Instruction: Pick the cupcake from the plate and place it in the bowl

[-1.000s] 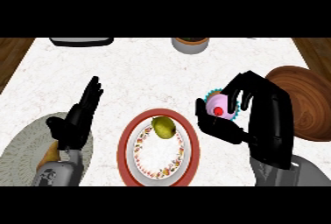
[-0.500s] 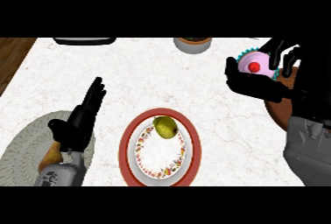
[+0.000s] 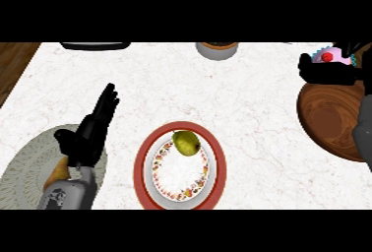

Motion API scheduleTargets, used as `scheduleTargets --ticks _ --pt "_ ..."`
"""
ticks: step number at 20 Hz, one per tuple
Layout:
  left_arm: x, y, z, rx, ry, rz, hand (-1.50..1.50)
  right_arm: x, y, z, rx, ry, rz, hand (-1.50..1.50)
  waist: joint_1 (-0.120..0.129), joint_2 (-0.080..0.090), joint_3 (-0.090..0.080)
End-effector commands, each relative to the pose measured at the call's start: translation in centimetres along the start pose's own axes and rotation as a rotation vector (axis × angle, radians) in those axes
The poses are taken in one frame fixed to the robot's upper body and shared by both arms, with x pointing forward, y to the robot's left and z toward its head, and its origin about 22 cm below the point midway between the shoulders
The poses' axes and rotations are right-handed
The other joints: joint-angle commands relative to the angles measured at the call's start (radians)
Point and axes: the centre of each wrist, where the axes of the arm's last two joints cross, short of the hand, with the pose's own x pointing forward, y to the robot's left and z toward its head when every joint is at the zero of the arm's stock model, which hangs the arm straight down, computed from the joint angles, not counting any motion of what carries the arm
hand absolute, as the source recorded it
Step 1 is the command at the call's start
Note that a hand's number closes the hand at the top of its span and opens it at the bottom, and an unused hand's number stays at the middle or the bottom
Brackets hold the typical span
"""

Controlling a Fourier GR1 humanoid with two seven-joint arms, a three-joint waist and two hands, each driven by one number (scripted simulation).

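Head view, looking steeply down at a white marble counter (image 3: 240, 93). The right hand (image 3: 325, 74) appears at the upper right edge, fingers curled round the pink cupcake (image 3: 331, 55), which sits above the far rim of the brown wooden bowl (image 3: 330, 120) and is not inside it. The left hand (image 3: 91, 130) rests at the lower left with fingers straight and released, grasping nothing, over a grey round mat (image 3: 29, 167). The red-rimmed plate (image 3: 145, 170) lies at lower centre and carries a yellow-green fruit (image 3: 186, 142) on its far half. A grey pot (image 3: 217, 49) and a dark tray (image 3: 94, 46) show at the counter's far edge.
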Motion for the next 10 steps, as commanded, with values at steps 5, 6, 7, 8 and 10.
scheduleTargets --ticks 5,6,7,8,10 --pt "-1.0 -0.6 0.8 -0.004 -0.009 -0.003 0.0 -8.1 1.8 -2.9 -0.013 0.077 0.127 1.5 -0.001 -0.001 0.001" --pt "-0.7 -0.3 0.9 0.007 0.01 0.009 0.0 -8.9 2.8 -2.7 -0.02 0.089 0.135 1.5 0.001 -0.001 0.001" --pt "0.3 -1.4 0.1 0.007 -0.007 -0.001 0.0 -8.5 3.5 -3.7 -0.042 0.081 0.145 1.5 0.003 0.0 0.001" --pt "-0.9 -0.7 1.1 -0.008 0.011 -0.01 0.0 -11.0 0.9 -4.3 -0.014 0.101 0.158 1.5 -0.002 -0.002 0.001" --pt "-0.6 1.1 0.6 0.003 -0.003 0.004 0.0 -13.7 3.6 -4.0 0.001 0.111 0.206 1.5 0.004 0.001 0.001"
